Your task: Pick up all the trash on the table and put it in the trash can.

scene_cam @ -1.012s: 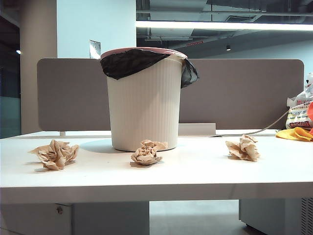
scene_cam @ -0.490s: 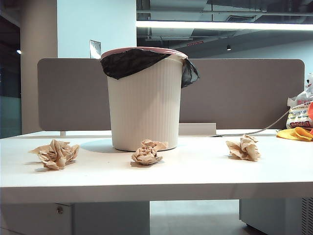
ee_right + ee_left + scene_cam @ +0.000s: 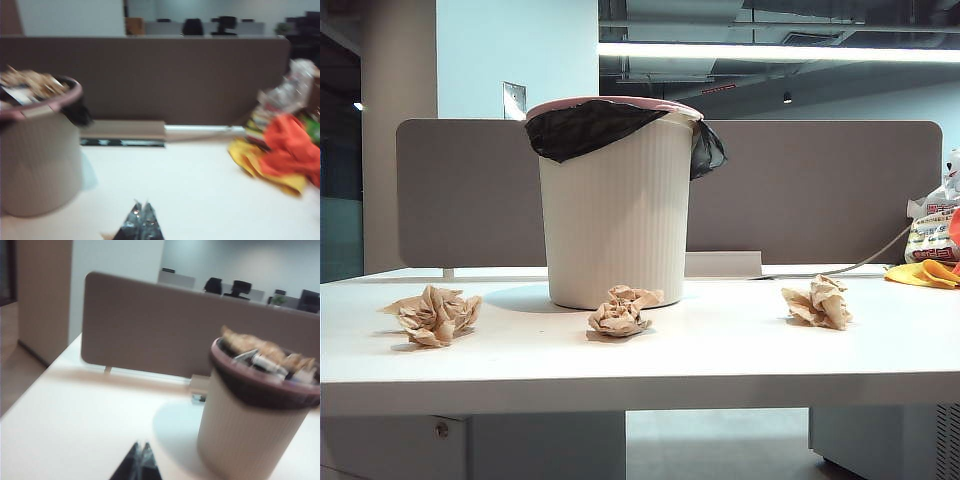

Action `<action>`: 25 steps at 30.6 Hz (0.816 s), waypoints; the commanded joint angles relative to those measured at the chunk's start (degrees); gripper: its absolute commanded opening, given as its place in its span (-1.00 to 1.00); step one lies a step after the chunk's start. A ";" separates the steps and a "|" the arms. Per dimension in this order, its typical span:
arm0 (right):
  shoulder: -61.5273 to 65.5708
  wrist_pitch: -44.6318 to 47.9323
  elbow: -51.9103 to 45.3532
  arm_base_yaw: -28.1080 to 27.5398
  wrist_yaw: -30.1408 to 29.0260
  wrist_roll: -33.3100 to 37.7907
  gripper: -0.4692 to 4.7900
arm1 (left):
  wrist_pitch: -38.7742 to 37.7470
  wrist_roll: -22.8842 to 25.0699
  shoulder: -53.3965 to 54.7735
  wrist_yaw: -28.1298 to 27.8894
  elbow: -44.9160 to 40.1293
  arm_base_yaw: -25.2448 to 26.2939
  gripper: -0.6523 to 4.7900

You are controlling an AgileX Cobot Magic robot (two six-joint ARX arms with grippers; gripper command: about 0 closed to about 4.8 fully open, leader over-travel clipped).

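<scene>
We see the table point(image 3: 720, 355) carrying the trash can point(image 3: 617, 215) at centre-back, already holding scraps, with three balls of trash in front: left point(image 3: 433, 315), middle point(image 3: 620, 311), right point(image 3: 819, 302). Red print on the bag point(image 3: 930, 235) at far right is unreadable. Left gripper point(image 3: 141, 452) and right gripper point(image 3: 142, 211) hang above the tabletop, tips together, empty.

Both wrist views motion-blurred. Left gripper point(image 3: 141, 460) and right gripper point(image 3: 141, 220): tips only, rest cut off at bottom edge. Trash can point(image 3: 37, 150) cropped at left edge; contents indistinct. Orange cloth point(image 3: 923, 273) cropped at right edge, exterior view.
</scene>
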 commanded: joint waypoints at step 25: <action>41.86 -9.97 24.90 7.06 -7.37 -0.59 -0.83 | -18.38 4.66 38.42 -2.86 37.62 -33.86 -0.78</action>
